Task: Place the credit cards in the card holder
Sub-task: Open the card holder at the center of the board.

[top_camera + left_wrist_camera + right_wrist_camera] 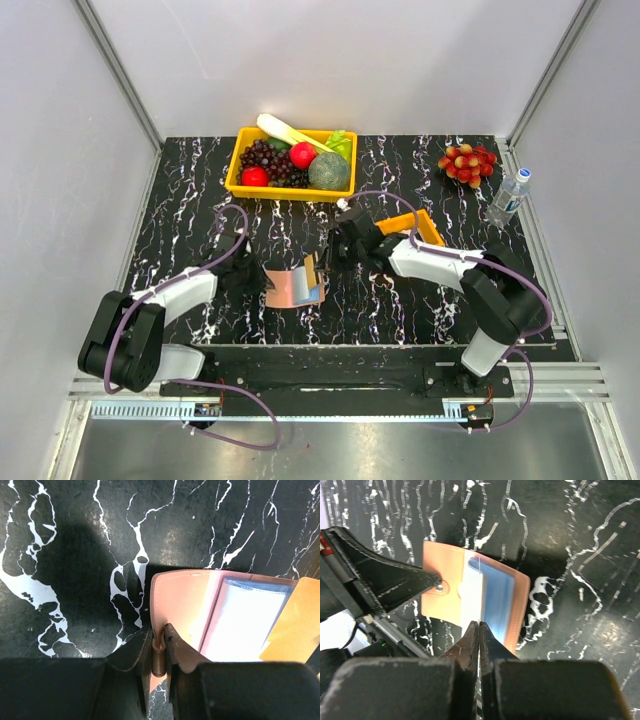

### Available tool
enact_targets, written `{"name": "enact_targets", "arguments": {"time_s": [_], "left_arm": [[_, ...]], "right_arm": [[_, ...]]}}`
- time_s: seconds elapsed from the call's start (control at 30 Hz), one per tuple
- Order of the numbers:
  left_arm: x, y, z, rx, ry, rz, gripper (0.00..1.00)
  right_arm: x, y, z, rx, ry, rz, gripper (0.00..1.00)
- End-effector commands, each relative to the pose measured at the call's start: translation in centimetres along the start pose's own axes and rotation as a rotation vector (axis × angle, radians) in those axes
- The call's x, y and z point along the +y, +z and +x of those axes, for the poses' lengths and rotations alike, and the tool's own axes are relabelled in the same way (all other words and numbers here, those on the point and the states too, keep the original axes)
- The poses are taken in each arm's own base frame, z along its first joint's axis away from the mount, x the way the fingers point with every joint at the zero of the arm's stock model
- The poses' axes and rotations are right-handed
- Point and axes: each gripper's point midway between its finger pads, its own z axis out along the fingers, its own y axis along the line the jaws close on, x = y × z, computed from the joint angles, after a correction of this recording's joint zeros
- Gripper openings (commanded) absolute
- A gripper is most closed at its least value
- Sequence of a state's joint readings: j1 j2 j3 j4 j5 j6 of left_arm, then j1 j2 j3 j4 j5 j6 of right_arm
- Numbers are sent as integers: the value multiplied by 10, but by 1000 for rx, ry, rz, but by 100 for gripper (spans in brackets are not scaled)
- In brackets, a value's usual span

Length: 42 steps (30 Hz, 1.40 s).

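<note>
The tan-pink card holder [285, 287] lies open on the black marbled table, with pale grey-blue inner slots [245, 622]. My left gripper [256, 279] is shut on the holder's left flap at the snap tab [158, 647]. My right gripper [327, 260] is shut on a thin card [472, 600], held on edge with its far end at the holder's slots [497, 597]. In the left wrist view the card [295, 625] looks beige-gold at the right edge. The holder [445, 580] and the left fingers [385, 585] show in the right wrist view. No other cards are visible.
A small orange tray [425, 226] lies partly under the right arm. A yellow fruit bin [237, 165] stands at the back centre. A bunch of red and yellow fruit [468, 163] and a water bottle [508, 197] are at the back right.
</note>
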<state>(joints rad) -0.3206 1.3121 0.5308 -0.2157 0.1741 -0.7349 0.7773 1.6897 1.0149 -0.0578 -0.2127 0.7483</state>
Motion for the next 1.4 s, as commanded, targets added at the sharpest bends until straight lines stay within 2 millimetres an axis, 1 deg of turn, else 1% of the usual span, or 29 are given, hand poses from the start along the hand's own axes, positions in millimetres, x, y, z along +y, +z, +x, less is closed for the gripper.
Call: {"name": "enact_targets", "arguments": {"time_s": [0.0,0.07,0.2,0.3,0.53,0.87,0.93,1.2,1.23,1.37], "left_arm": [[0,6,-16,-54,41,-20,18],[3,9,-14,-45,44,-36,18],[4,10,-16,-43,56,-40,18],[4,11,-16,-41,62,-44,18],[0,11,-18,-40,64,-31,18],[-1,12,-17,-31,68,-26,18],[-2,12,-17,-32,67,-24,18],[-1,14,-14,-22,68,-17,18],[-1,13,-15,-24,69,-18,17],[-1,13,-15,-25,69,-15,17]], "right_arm": [[-8,-15,-10,-63,-1,39,0],[-13,-18,-13,-76,7,51,0],[-23,-23,-18,-96,25,75,0],[-26,-27,-22,-103,34,73,0],[-28,-15,-11,-39,52,53,0],[-47,-2,3,-4,87,106,0],[-48,0,4,3,95,105,0],[-44,18,23,98,167,46,0],[-37,19,17,74,156,13,0],[-23,11,7,37,132,-37,0]]}}
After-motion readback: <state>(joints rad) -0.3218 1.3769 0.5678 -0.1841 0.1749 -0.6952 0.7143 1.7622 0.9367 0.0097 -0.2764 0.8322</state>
